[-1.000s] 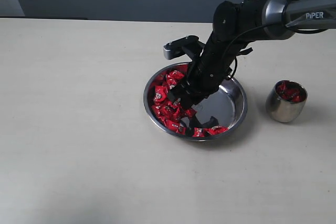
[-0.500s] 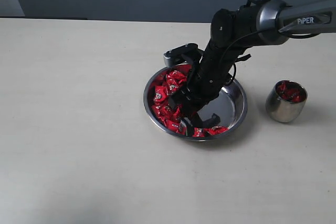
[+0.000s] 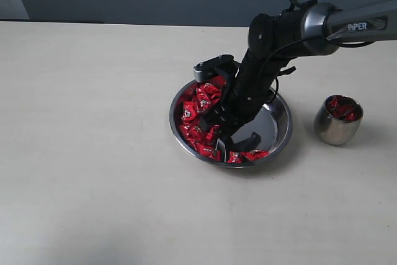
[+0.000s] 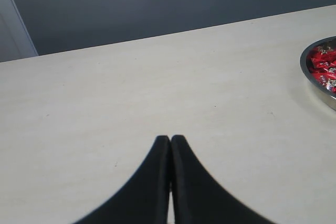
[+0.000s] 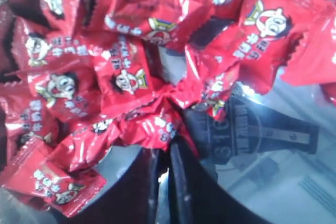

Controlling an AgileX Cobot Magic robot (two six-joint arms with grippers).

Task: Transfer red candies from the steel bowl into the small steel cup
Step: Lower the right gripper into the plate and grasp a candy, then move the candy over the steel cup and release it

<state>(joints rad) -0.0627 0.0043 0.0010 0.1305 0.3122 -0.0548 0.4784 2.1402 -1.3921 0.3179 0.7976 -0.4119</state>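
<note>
The steel bowl (image 3: 280, 125) is located on the pale tabletop (image 3: 93, 153), right of centre in the exterior view. The red candies (image 3: 197, 107) are heaped on the left half of the bowl floor; the right half is mostly bare and mirror-like. The small steel cup (image 3: 335, 130) is placed upright to the right of the bowl, near it but not touching, and several red candies are seen inside it.

The right arm (image 3: 273, 48) is extended from the right edge of the exterior view and angled down into the bowl. The right gripper (image 3: 221, 145) is positioned at the near edge of the candy heap. In the right wrist view, its fingers (image 5: 131, 198) are shown drawn almost together, with only a thin slit between them, and the crinkled wrapper of one candy (image 5: 152, 124) is pinched at the tips. Other candies are packed closely around it.

The left gripper (image 4: 170, 142) is held over bare tabletop, well apart from the bowl, of which only a rim section (image 4: 315, 80) is seen at the edge of the left wrist view. Its fingers are pressed fully together and nothing is held between them.
</note>
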